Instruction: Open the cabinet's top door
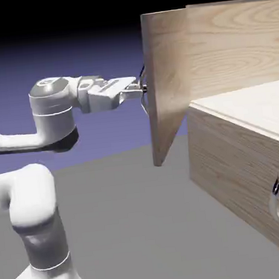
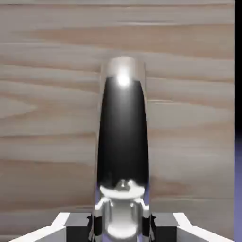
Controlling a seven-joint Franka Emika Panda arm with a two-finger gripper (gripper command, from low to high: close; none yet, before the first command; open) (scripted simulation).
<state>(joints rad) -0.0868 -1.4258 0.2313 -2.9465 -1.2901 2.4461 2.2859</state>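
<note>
Gripped by the claw (image 1: pixel 141 88), the handle (image 2: pixel 122 142) holds the top door (image 1: pixel 166 78) swung off the cabinet (image 1: pixel 240 155).

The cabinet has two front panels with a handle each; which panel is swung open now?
The top door, the upper panel, stands swung out, with the gripper at its handle. The lower panel is shut.

The arm (image 1: pixel 54 114) reaches level rightward, its hand (image 1: pixel 141 88) clamped, fingers (image 2: pixel 71 227) closed in.

Top door (image 1: pixel 163 85) swung wide open; cabinet (image 1: pixel 240 149) interior seemingly pale.
</note>
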